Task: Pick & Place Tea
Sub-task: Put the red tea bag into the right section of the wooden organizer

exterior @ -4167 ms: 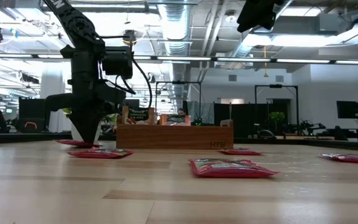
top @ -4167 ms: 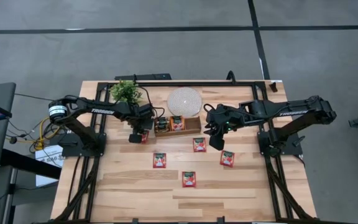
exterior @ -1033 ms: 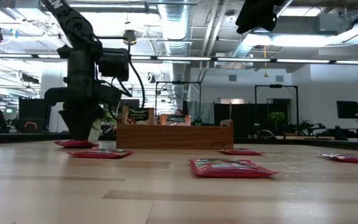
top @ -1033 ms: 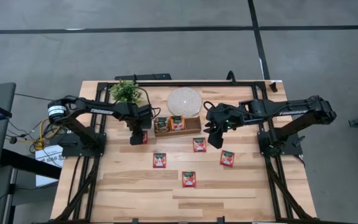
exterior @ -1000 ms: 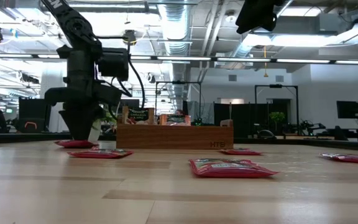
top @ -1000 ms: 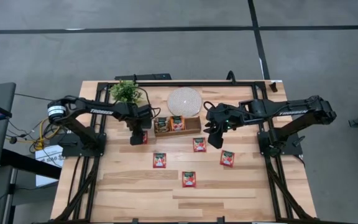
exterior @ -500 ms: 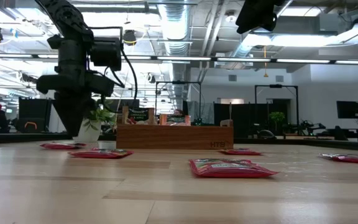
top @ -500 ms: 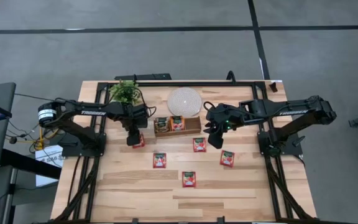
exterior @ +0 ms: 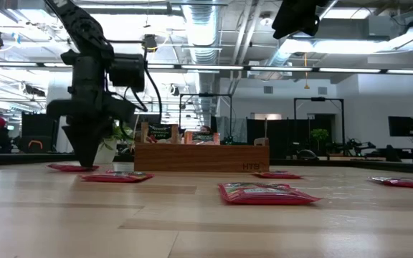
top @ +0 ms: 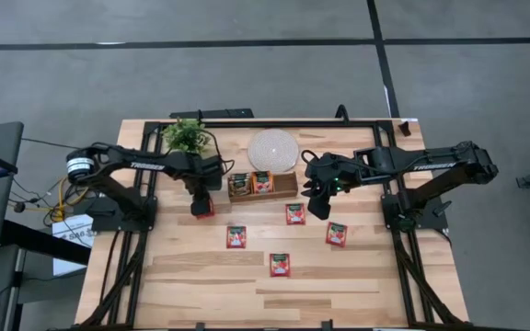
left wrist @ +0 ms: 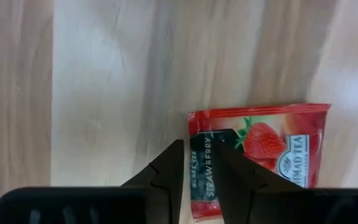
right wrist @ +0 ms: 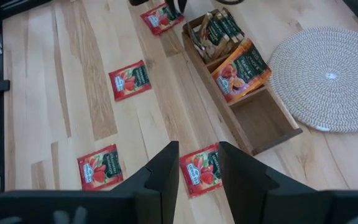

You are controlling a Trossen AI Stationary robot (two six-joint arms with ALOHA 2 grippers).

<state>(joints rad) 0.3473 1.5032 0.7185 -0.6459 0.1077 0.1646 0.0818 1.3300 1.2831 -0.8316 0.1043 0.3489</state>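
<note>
A red strawberry tea sachet (left wrist: 278,149) lies flat on the wooden table (top: 201,285), left of the brown tray (top: 288,187). My left gripper (left wrist: 199,142) points straight down at the sachet's left edge, open by a narrow gap. One finger is over the sachet and the other over bare wood. In the low view its tips (exterior: 84,165) reach down to the sachet (exterior: 67,168). My right gripper (right wrist: 199,168) hangs open, high above the table's middle (top: 318,207), with nothing between its fingers. Several more red sachets lie flat on the table (top: 236,237), (top: 280,265), (top: 295,213), (top: 337,234). My left gripper comes from above, with its fingers on either side of the sachet's left edge (left wrist: 194,124). The sachet lies flat on the table. I cannot tell whether the fingertips touch it.
The tray (right wrist: 272,121) holds dark green sachets and an orange one in its left compartments. A round white woven disc (top: 272,149) lies behind it and a small potted plant (top: 187,136) stands at the far left. The strip along the table's near edge is bare wood.
My left gripper has risen a little, shifted toward the table's left edge, and come back down, still pointing down. The sachet under it has slid a short way toward the table's left and near edges and still lies flat.
</note>
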